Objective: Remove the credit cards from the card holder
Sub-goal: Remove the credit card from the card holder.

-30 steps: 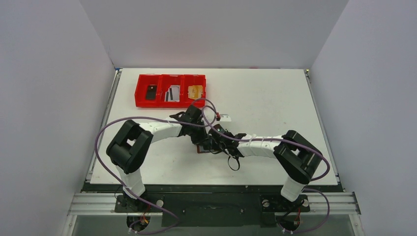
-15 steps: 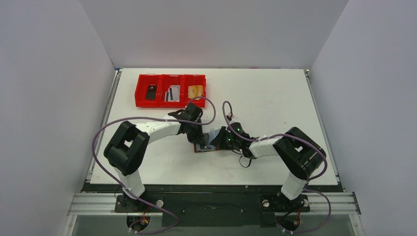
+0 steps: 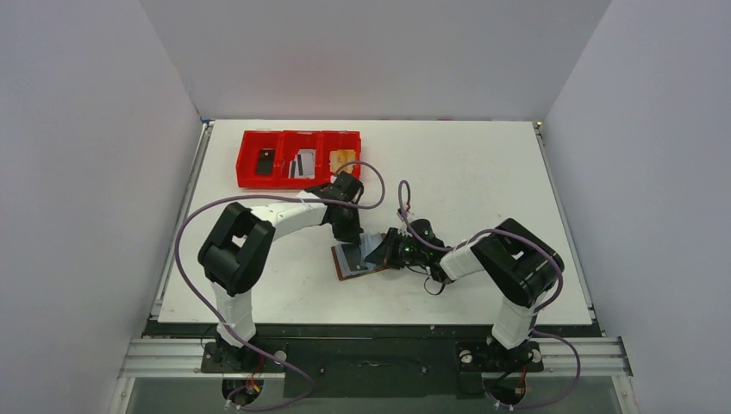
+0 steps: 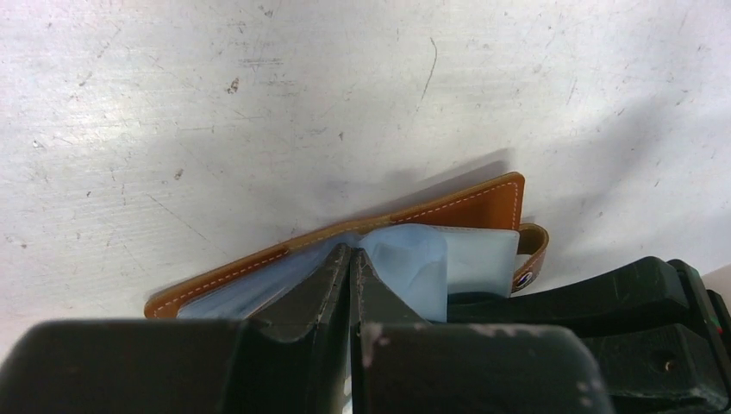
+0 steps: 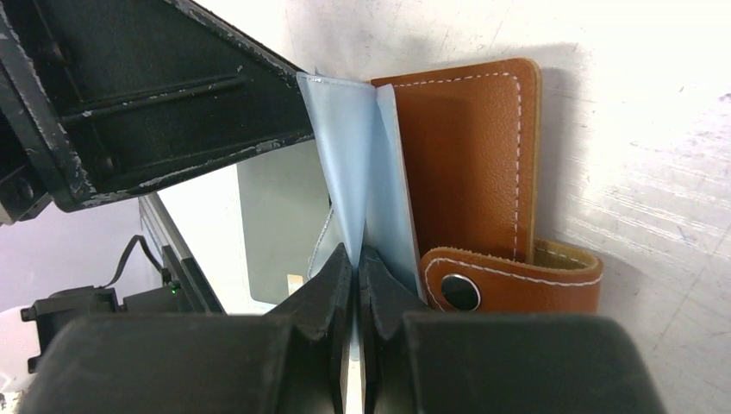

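The brown leather card holder (image 3: 349, 264) lies open on the table between my two grippers. In the left wrist view its stitched edge (image 4: 465, 203) shows, with grey-blue pockets inside. My left gripper (image 4: 351, 254) is shut, its tips pressed into the fold between those pockets. My right gripper (image 5: 355, 252) is shut on one pale blue pocket leaf (image 5: 345, 164) and holds it upright. The strap tab (image 5: 517, 280) with its snap lies beside that gripper. A grey card face (image 5: 280, 216) shows left of the leaf. Silver-grey credit cards (image 3: 302, 162) lie in the red tray.
The red three-compartment tray (image 3: 297, 184) stands at the back left, with a dark item (image 3: 265, 160) in its left compartment and an orange card (image 3: 342, 159) in its right one. Both arms crowd the holder, and purple cables loop over them.
The right gripper turned, while its tips stayed at the holder. The holder has turned, and a blue pocket leaf now stands up. The left gripper shifted slightly towards the far side.
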You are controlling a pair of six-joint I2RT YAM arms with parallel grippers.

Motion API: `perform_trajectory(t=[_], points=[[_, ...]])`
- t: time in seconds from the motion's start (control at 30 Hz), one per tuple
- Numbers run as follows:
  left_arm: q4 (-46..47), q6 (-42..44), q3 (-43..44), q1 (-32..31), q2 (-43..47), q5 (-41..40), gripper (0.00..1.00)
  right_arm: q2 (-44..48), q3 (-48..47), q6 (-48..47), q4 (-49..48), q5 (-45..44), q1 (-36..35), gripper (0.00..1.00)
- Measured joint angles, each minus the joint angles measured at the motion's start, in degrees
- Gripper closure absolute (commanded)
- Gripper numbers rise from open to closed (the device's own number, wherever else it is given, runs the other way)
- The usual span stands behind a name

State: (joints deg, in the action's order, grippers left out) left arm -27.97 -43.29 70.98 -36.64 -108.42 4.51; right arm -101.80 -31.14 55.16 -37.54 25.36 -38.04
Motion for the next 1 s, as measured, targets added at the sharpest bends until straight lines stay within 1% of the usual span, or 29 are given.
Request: perform_trajectory(t=[0.17,0.23,0.27,0.3,0.37,0.43,0.67,0.8,1.0], points=[[-0.48,0.66,0.81,0.02,-0.5,-0.66,1.0,-0.33,0.2,0.66,-0.57,1.33,0.63,1.0],[-0.46,0.94,0.85,0.0,-0.61,-0.59,1.0,-0.33,0.2,0.66,-0.52,1.36,0.63,0.86],[-0.39,1.16,0.92,-0.02,-0.76,-0.5,1.0,-0.33,0.2,0.63,-0.42,1.33,0.63,0.83],[-0.31,1.51,1.07,-0.07,-0.96,-0.2,1.0,-0.33,0.17,0.85,-0.35,1.55,0.63,0.77],[0.0,1.84,1.09,-0.15,-1.22,0.22,1.0,-0.04,-0.22,0.92,-0.07,1.9,0.63,0.7],[0.24,2.1,1.11,-0.2,-1.31,0.79,1.0,0.5,-0.74,0.7,0.98,1.92,0.55,0.67],[1.66,2.23,1.05,-0.7,-1.33,3.37,1.0,3.1,-2.16,-0.7,6.88,0.7,0.57,0.59],[2.64,2.23,0.87,-0.76,-1.31,4.85,1.0,5.01,-2.38,-1.31,10.01,-0.59,0.57,0.49],[4.33,2.23,0.26,-0.85,-1.31,6.75,1.0,8.31,-2.73,-2.25,15.04,-2.93,0.57,0.42]])
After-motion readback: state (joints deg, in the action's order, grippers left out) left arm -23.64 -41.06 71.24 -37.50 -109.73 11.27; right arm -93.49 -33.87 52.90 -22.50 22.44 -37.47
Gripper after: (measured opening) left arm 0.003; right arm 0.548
